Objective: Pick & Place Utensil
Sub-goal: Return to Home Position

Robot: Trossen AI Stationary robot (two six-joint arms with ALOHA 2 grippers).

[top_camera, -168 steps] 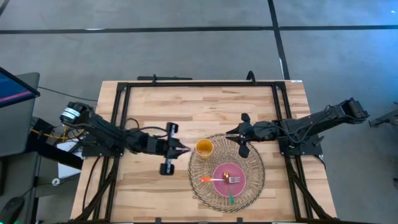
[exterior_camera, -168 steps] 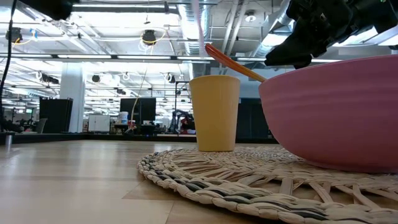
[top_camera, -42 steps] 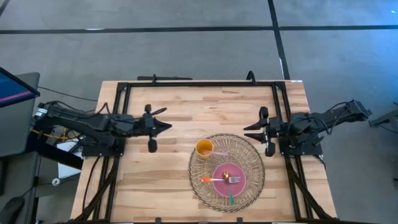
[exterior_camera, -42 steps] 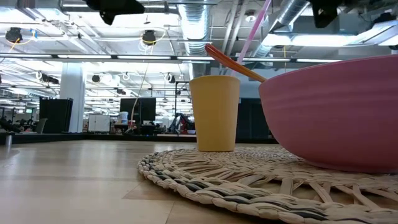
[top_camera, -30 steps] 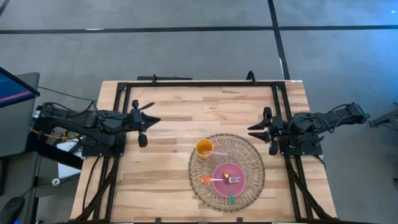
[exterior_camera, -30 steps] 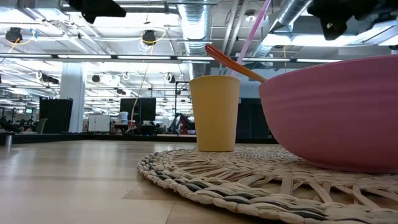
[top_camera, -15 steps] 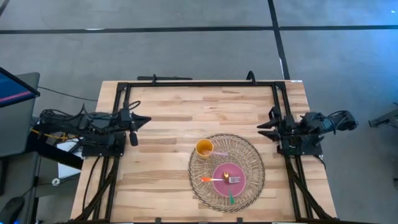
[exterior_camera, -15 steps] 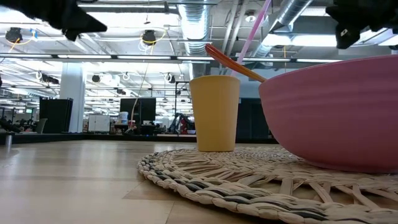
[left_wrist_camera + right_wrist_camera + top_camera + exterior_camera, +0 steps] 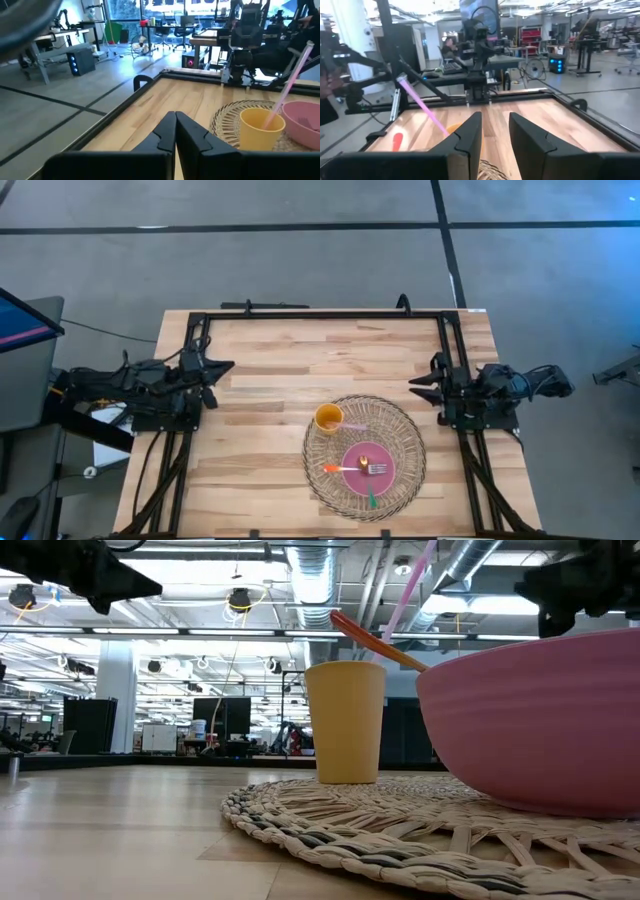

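A yellow cup [image 9: 328, 418] stands upright at the far left of a round woven mat [image 9: 408, 442]. A pink utensil handle [image 9: 353, 425] leans out of it, also seen in the left wrist view [image 9: 288, 84]. On the mat rests a pink bowl [image 9: 350, 452] holding an orange utensil [image 9: 335, 468], a fork [image 9: 376, 469] and a green utensil [image 9: 372, 500]. My left gripper [image 9: 218, 367] is shut and sits at the table's left edge, far from the cup [image 9: 259, 129]. My right gripper [image 9: 495, 131] is open at the right edge [image 9: 422, 386], holding nothing.
A black metal frame [image 9: 320, 315] runs along the table's far, left and right edges. Bare wood lies between the two grippers and across the table's left half [image 9: 250, 450]. Desks and equipment fill the room behind [image 9: 200, 720].
My left gripper has drawn back toward the table's left edge, away from the cup. My right arm has folded back toward the right edge. The cup, bowl and the utensils in the bowl have stayed where they were.
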